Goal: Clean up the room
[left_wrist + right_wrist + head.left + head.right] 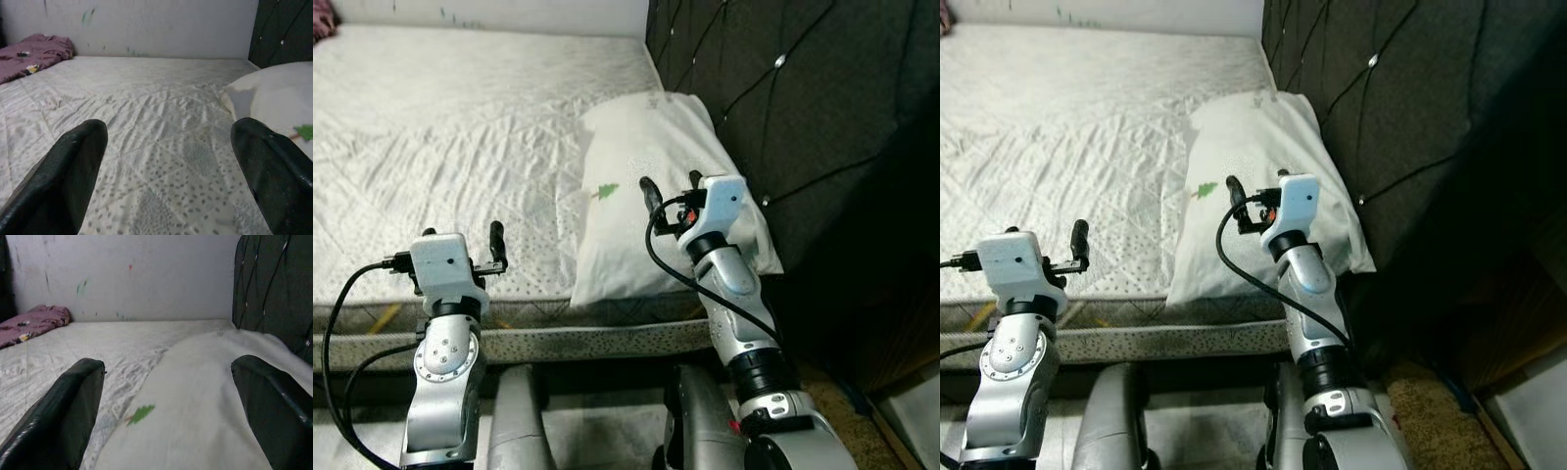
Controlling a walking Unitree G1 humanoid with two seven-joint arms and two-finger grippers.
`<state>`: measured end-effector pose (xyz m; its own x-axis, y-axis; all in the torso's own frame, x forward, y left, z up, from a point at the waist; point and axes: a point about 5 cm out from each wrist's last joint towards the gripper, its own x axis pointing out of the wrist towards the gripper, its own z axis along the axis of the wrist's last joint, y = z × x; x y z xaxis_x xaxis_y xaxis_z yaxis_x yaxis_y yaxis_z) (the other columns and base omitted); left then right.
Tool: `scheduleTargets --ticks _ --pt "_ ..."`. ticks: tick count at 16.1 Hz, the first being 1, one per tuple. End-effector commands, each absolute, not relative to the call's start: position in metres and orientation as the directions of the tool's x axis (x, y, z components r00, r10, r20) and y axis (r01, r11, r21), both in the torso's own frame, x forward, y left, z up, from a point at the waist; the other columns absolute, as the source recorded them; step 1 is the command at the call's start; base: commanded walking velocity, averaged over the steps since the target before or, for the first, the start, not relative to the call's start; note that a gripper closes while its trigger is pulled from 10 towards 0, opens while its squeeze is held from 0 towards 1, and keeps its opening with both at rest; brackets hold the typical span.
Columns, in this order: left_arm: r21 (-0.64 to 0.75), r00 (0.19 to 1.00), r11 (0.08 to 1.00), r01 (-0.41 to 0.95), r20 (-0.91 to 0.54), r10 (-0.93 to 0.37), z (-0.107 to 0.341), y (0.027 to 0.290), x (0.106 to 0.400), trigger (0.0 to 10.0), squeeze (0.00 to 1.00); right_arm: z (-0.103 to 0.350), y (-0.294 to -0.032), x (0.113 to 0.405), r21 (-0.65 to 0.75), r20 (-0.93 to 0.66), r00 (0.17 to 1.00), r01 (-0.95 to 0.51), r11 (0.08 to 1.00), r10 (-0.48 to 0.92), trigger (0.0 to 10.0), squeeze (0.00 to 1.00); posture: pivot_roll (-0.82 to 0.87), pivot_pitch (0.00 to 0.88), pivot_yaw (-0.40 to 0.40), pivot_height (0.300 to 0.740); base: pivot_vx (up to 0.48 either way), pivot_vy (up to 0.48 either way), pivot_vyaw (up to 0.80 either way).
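I'm facing the bed (460, 127). My right claw (671, 196) hangs spread wide over the white pillow (646, 166), which lies by the dark headboard (783, 108), pointing level, not lined up to grab it. My left claw (460, 245) is spread too, empty over the mattress edge. A purple cloth (34, 51) sits crumpled at the far corner.

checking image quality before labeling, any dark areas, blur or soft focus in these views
Left eye view: bed and pillow evenly lit and sharp, the corner beside the headboard falls into deep shadow. Left wrist view: the near black fingers look soft, the purple cloth far off is a bit hazy. Right wrist view: the pillow looks dim and greyish.
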<state>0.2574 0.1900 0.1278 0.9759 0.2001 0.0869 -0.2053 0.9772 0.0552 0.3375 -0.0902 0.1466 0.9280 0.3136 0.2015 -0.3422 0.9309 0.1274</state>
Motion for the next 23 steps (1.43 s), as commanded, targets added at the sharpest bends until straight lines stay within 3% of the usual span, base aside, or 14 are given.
scheduleTargets --ticks 1,10,17,23 --pt "0.047 0.978 0.981 -0.189 0.096 0.184 0.130 0.185 0.261 10.0 0.00 0.155 -0.091 0.338 0.118 0.215 0.922 -0.350 0.929 0.321 10.0 0.00 0.04 0.000 -0.042 0.635 0.000 0.000 0.00" --pt "0.049 0.978 0.980 -0.191 0.091 0.186 0.128 0.184 0.263 10.0 0.00 0.157 -0.095 0.336 0.109 0.195 0.933 -0.327 0.939 0.302 10.0 0.00 0.08 0.003 -0.041 0.740 0.000 0.000 0.00" --pt "0.040 0.976 0.978 -0.204 0.081 0.200 0.126 0.179 0.265 10.0 0.00 0.153 -0.099 0.340 0.091 0.162 0.940 -0.317 0.944 0.300 10.0 0.00 0.06 0.000 -0.076 0.740 0.000 0.000 0.00" --pt "0.028 0.974 0.974 -0.224 0.042 0.223 0.121 0.179 0.262 10.0 0.00 0.135 -0.120 0.329 0.080 0.093 0.974 -0.215 0.973 0.207 10.0 0.00 0.02 0.006 -0.085 0.740 0.000 0.000 0.00"
